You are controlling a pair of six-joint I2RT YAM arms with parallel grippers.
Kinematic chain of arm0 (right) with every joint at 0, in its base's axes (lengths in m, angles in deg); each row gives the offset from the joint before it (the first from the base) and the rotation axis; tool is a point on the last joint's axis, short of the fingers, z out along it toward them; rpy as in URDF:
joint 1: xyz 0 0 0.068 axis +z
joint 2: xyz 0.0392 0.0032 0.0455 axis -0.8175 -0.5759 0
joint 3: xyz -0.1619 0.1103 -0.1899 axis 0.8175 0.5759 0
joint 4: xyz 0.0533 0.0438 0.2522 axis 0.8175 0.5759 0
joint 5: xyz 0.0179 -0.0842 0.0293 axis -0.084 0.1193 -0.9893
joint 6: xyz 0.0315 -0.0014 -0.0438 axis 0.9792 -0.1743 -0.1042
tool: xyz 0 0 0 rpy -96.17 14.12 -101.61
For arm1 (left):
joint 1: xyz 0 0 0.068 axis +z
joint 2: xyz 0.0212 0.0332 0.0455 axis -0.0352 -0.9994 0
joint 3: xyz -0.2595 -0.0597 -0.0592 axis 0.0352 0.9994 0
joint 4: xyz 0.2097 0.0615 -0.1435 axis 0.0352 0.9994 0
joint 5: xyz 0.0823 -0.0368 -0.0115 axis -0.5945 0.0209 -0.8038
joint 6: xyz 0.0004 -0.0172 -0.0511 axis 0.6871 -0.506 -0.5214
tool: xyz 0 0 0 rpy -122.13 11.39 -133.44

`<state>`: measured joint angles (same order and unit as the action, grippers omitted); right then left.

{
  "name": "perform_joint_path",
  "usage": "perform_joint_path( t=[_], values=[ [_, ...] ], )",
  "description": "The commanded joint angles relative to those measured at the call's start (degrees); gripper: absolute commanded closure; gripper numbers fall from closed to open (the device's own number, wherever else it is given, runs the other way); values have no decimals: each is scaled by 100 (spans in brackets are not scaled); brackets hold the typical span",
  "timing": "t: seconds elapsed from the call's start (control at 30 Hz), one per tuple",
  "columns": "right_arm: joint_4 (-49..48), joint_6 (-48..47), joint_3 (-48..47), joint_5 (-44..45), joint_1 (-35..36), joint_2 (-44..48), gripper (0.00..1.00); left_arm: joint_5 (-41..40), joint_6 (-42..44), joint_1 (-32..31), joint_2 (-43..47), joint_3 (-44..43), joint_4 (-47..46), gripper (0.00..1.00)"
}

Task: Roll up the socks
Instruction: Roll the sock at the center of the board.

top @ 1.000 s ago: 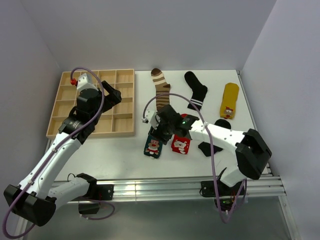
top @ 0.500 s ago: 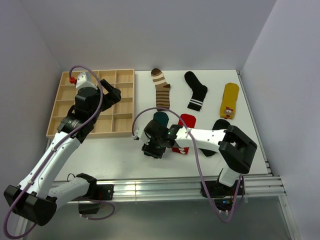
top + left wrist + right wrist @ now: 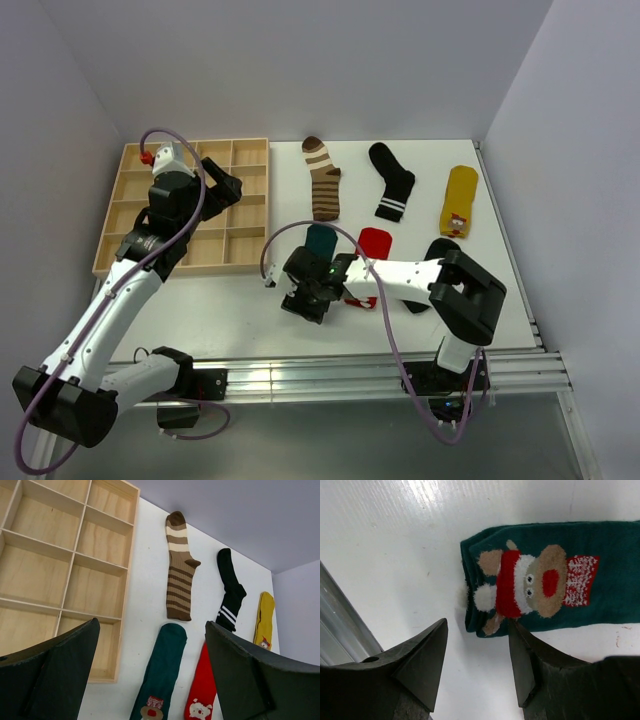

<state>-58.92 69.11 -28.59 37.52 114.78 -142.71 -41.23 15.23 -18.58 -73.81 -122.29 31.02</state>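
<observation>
Top view: the right pincer sits low at the near end of the teal sock, likely to start its roll; the left pincer hangs wide open over the tray, seemingly parked. Left wrist: beyond its empty jaws the striped sock lies flat and limp. Right wrist: jaws wide, the sock's knit end with its fuzzy patch just ahead of the tips

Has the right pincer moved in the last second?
Yes: the right pincer moved toward the near edge, away from the striped sock, to the teal sock's near end.
</observation>
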Motion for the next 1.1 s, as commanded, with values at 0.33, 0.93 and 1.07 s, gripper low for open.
perform_joint_path(
  t=[0.33,0.93,1.07],
  values=[
    [-121,133,-292,322,158,-469,48,392,109,135,-75,351,-555,8],
    [810,-324,-686,-1917,-1080,-399,88,893,-172,-5,-31,1722,-1530,58],
    [1320,-596,-1003,-2568,-1423,-610,89,946,-216,-233,39,2160,-1803,75]
  ],
)
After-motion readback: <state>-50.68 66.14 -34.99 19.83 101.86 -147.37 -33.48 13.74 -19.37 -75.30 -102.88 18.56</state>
